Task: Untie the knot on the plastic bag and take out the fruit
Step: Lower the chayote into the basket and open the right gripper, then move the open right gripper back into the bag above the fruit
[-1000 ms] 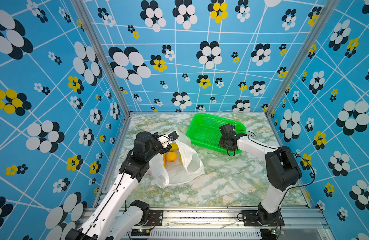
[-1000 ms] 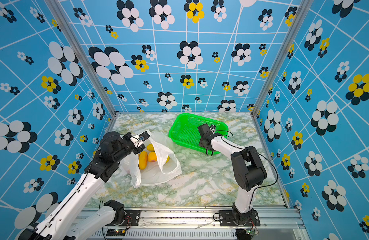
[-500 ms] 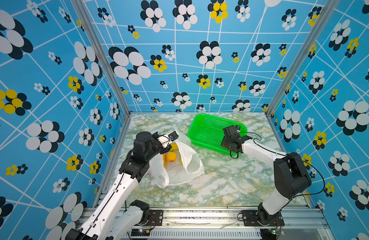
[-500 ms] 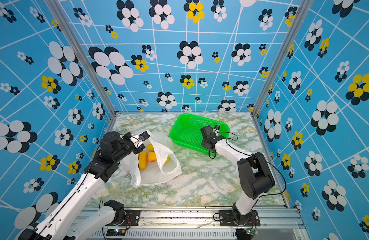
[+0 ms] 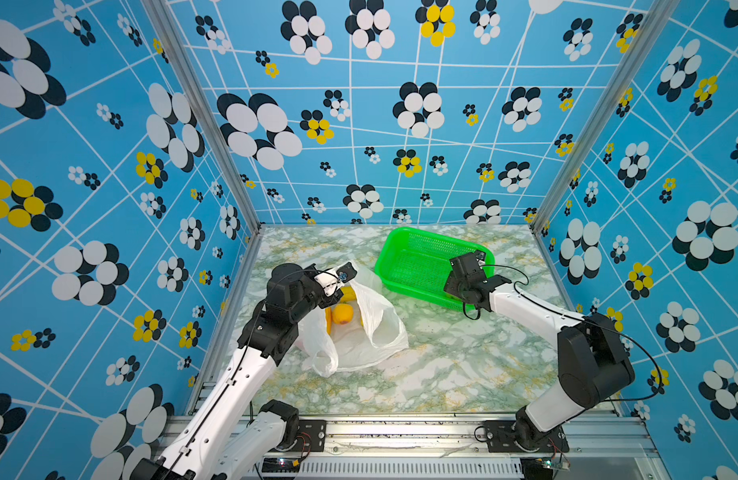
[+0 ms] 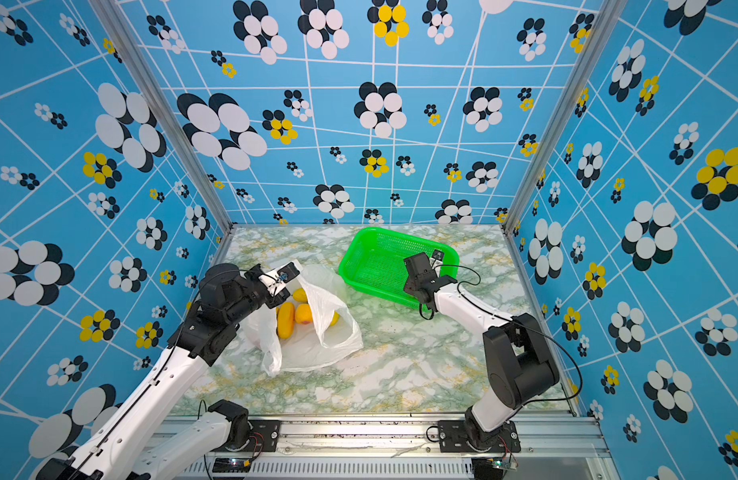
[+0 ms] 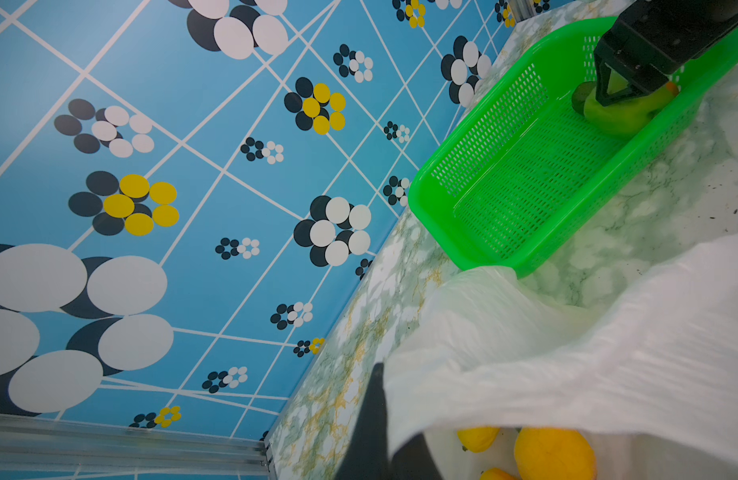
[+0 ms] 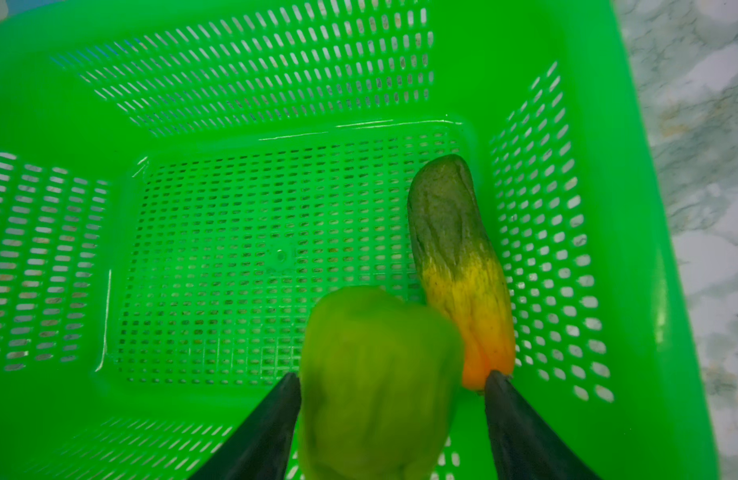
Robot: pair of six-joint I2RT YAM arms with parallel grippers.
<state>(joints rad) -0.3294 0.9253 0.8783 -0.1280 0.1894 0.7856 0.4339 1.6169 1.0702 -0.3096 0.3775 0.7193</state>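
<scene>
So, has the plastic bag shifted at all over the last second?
No. In both top views the bag lies where it did, its edge just as close to the green basket, its near tip on the same patch of table.

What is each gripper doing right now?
Left gripper: closed, pinching the edge of the plastic bag.
Right gripper: open; blurred green fruit between its jaws, over the green basket.
</scene>
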